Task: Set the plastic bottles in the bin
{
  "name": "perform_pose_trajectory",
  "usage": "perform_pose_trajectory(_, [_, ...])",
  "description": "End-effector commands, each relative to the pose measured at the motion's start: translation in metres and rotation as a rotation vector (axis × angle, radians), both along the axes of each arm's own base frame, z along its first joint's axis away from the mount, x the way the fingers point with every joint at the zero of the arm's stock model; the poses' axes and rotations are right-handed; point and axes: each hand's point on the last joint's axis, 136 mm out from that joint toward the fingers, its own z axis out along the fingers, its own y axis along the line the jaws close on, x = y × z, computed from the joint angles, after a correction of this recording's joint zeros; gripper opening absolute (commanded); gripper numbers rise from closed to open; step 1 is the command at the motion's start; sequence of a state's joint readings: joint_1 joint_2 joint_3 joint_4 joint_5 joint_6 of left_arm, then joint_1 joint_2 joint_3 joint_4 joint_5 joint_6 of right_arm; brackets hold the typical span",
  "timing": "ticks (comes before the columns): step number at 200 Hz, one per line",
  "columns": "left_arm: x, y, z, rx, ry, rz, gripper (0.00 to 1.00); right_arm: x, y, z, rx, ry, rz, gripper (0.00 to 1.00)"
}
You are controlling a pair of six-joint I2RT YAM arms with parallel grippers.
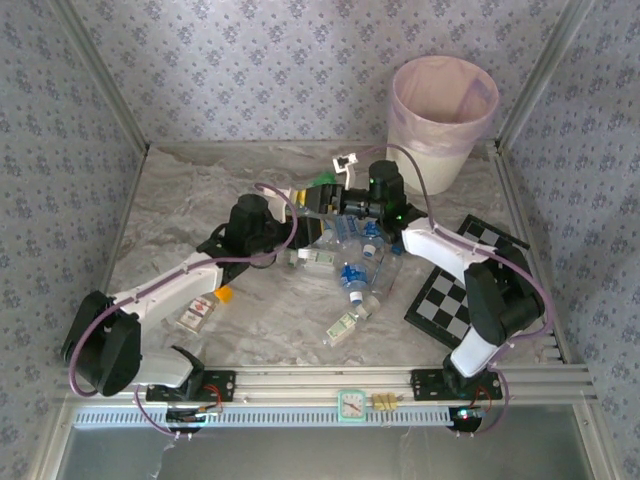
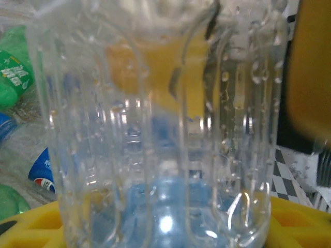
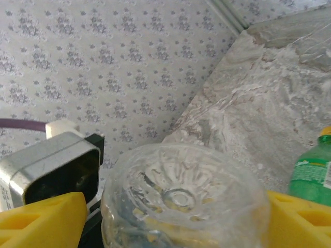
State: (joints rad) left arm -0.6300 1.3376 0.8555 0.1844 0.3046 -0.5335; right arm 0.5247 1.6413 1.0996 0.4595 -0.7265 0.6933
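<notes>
top view: the bin (image 1: 440, 150) stands at the far r corner of the table (image 1: 190, 200), pink liner over its rim, well apart from the heap. the plastic bottles (image 1: 355, 270) lie in a loose pile mid-table, just beside a checkerboard (image 1: 455, 300) on the r. the l gripper (image 1: 305, 222) and r gripper (image 1: 340, 203) meet nose to nose at the pile's far edge; jaws too small to read here. a red-and-white packet (image 1: 195, 313) and an orange piece (image 1: 224, 294) lie near the l arm. l wrist view: a clear bottle (image 2: 155, 129) w/ droplets inside sits btwn the l gripper's yellow pads (image 2: 31, 230), a wide grip, pads against its sides. a green bottle (image 2: 13, 67) and a blue-label bottle (image 2: 44, 168) lie behind it. r wrist view: a see-through bottle (image 3: 181, 206), base toward the cam, sits btwn the r gripper's wide-set yellow fingers (image 3: 41, 219); one finger touches it, a thin dark gap shows at the other, so can't say if it's clamped. can't say if it's the same one the l holds. a yellow-capped green one (image 3: 310, 175) lies on the table beyond.
</notes>
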Motion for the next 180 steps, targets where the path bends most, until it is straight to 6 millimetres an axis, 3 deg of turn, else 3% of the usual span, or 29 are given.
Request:
perform_pose_trajectory(1, [0.001, -0.008, 0.031, -0.066, -0.062, -0.043, 0.57, -0.005, 0.001, 0.014, -0.005, -0.051, 0.026, 0.85])
perform_pose_trajectory(36, [-0.002, -0.012, 0.038, -0.087, -0.074, -0.072, 0.57, -0.005, 0.002, 0.009, -0.016, -0.04, 0.025, 0.82])
perform_pose_trajectory(71, [-0.003, -0.012, 0.038, -0.089, -0.074, -0.079, 0.58, -0.002, 0.0, 0.009, -0.019, -0.047, 0.011, 0.67])
perform_pose_trajectory(112, [0.0, -0.007, 0.036, -0.076, -0.073, -0.043, 0.73, 0.003, -0.005, 0.008, -0.029, -0.043, -0.026, 0.54])
perform_pose_trajectory(148, [0.005, 0.004, 0.03, -0.049, -0.074, 0.023, 0.91, 0.014, -0.021, 0.002, -0.114, -0.077, -0.112, 0.53])
perform_pose_trajectory(180, [0.012, 0.027, 0.015, -0.007, -0.053, 0.147, 0.95, 0.023, -0.049, 0.0, -0.252, -0.111, -0.234, 0.53])
